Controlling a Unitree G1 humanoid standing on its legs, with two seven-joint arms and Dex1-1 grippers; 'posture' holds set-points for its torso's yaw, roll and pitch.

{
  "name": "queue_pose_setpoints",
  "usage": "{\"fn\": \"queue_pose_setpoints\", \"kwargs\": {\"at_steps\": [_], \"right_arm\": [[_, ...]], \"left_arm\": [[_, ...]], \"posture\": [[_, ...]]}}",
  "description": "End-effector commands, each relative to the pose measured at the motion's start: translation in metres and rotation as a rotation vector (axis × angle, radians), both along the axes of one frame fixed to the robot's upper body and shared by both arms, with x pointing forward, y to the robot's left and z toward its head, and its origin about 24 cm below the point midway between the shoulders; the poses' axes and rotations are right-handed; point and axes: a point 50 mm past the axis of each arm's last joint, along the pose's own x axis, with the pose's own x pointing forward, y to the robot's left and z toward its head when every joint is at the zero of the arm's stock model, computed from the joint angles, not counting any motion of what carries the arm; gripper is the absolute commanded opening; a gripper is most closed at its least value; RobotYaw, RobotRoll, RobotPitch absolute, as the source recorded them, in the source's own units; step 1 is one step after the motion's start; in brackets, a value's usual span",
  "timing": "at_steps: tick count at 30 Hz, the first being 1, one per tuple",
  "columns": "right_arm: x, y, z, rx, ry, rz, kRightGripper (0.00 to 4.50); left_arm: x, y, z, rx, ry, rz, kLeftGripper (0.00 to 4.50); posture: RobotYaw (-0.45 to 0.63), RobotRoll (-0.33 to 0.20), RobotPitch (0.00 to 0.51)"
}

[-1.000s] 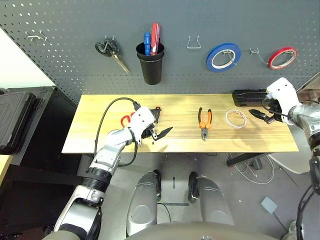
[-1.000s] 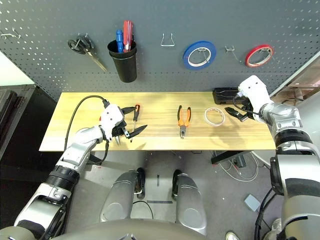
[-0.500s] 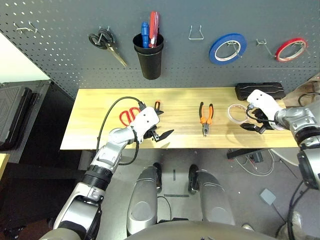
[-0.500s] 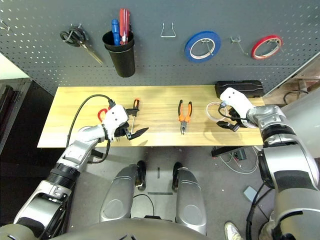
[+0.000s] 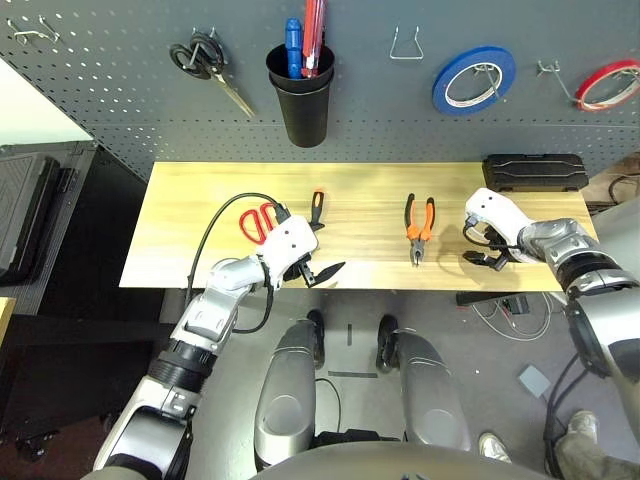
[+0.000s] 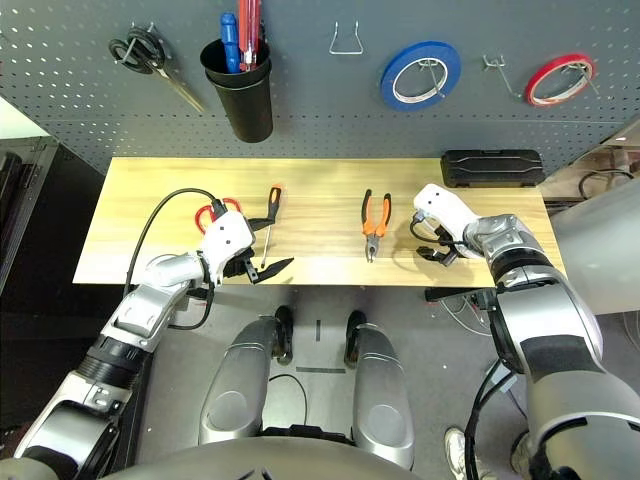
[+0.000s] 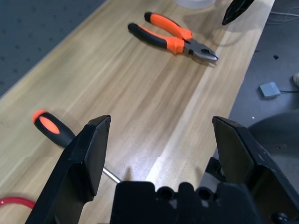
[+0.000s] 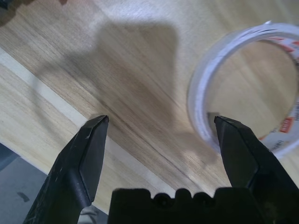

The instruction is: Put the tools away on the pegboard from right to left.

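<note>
At the desk's [image 5: 200, 200] near edge, 7 o'clock: left pincer [image 5: 318, 268], fingers spread wide, nothing between them, hanging idle well above the wood.

Near edge, 4 o'clock: right pincer [image 5: 482, 248], also spread wide and empty, tilted down over the whitish tape roll [image 8: 243, 88]. In the right wrist view one finger [image 8: 238, 154] sits over the roll's wall, the other [image 8: 79, 163] over bare wood well outside it; no contact can be made out. Judged to be lining up a pinch on the rightmost tool, as the right-to-left order asks.

Mid-desk, from 3 toward 9 o'clock: pliers [image 5: 419, 224], flat, tip toward the robot; screwdriver [image 5: 316, 212], handle away from the robot; red-handled scissors [image 5: 259, 220], partly hidden by the left arm's cable. All three wait their turn.

Far edge, 1 o'clock: black case [image 5: 535, 172].

At 12 o'clock, beyond the desk: pegboard [image 5: 120, 110], with black-handled scissors [image 5: 205, 65], black cup [image 5: 300, 100], bare wire hook [image 5: 405, 45], blue tape roll [image 5: 474, 78], red tape roll [image 5: 606, 84].
</note>
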Motion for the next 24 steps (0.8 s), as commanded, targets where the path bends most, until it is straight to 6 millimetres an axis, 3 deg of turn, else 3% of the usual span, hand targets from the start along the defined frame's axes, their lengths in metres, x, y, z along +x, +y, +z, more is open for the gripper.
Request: {"fn": "queue_pose_setpoints", "kwargs": {"at_steps": [1,4,13,24], "right_arm": [[-0.006,-0.001,-0.01,-0.015,0.039,-0.04,4.33],[-0.005,0.0,-0.011,-0.022,0.037,-0.051,3.55],[-0.002,-0.003,-0.008,-0.057,-0.054,-0.055,0.1],[-0.013,-0.027,-0.006,-0.095,-0.251,-0.07,0.04]], "left_arm": [[-0.006,0.001,-0.005,0.026,0.022,0.007,4.49],[-0.007,0.002,-0.005,0.028,0.024,0.016,4.5],[-0.004,0.002,-0.004,0.022,0.013,0.032,4.5],[0.0,-0.003,0.012,-0.063,-0.029,-0.021,4.5]], "posture": [[0.26,0.0,0.363],[0.27,0.0,0.363],[0.27,0.0,0.333],[0.23,0.0,0.263]]}}
